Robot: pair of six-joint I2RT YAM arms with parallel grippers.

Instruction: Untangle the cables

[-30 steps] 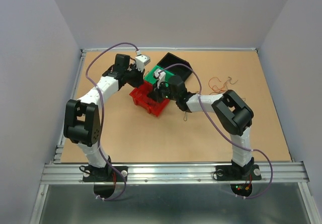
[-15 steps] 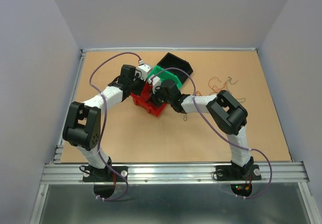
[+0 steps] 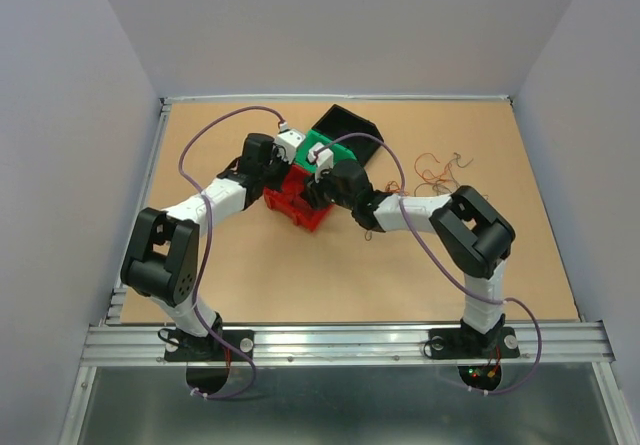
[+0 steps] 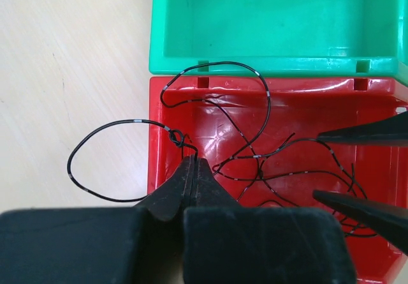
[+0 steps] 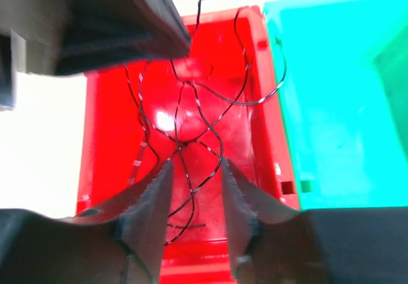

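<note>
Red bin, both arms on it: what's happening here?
The arms are untangling thin wires. The left pincer is shut on a dark wire near the red bin's edge, with one loop hanging out over the table. The rest of that wire lies coiled in the bin. The right pincer hovers over it, open, gripping nothing. The green bin beside it is empty. More orange-brown wires lie loose on the table to the right.

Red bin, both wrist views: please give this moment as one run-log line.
left end effector: shut on black wire, over red bin | right end effector: open, above wire inside bin
</note>
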